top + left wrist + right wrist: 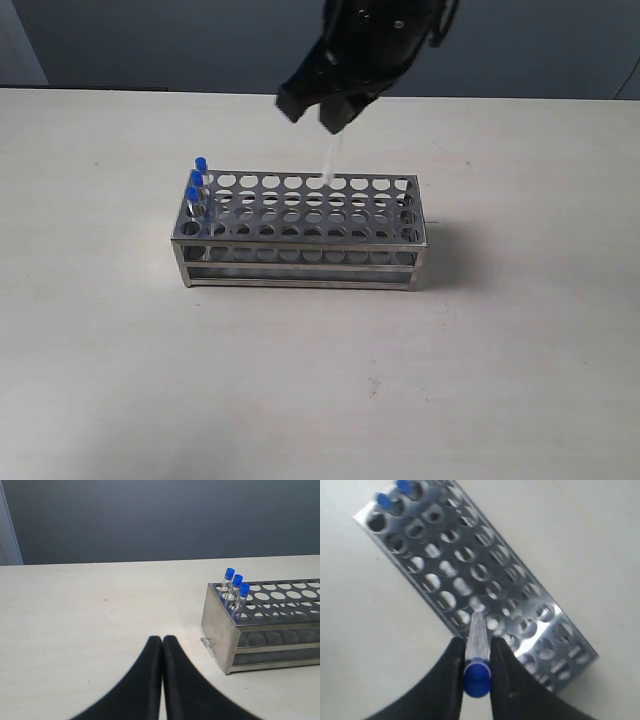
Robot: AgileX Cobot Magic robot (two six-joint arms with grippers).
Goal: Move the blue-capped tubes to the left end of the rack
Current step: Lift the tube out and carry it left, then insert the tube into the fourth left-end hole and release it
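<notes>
Exterior view: a rectangular stainless-steel rack (pixel 300 240) stands on the pale desk (pixel 520 380), with three thin clear blue-capped tubes (pixel 197 183) upright at its left end. Above it the black right tool (pixel 313 113) holds a fourth clear tube (pixel 330 160), its tip at the back row.

Left wrist view: the black left tool (pixel 162 647) has its fingers pressed together.

Right wrist view: the right tool is clamped just below the held tube's blue cap (pixel 477 677).

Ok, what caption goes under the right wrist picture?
The right gripper holds a blue-capped tube over the steel rack, with two other blue caps at one end.
</notes>
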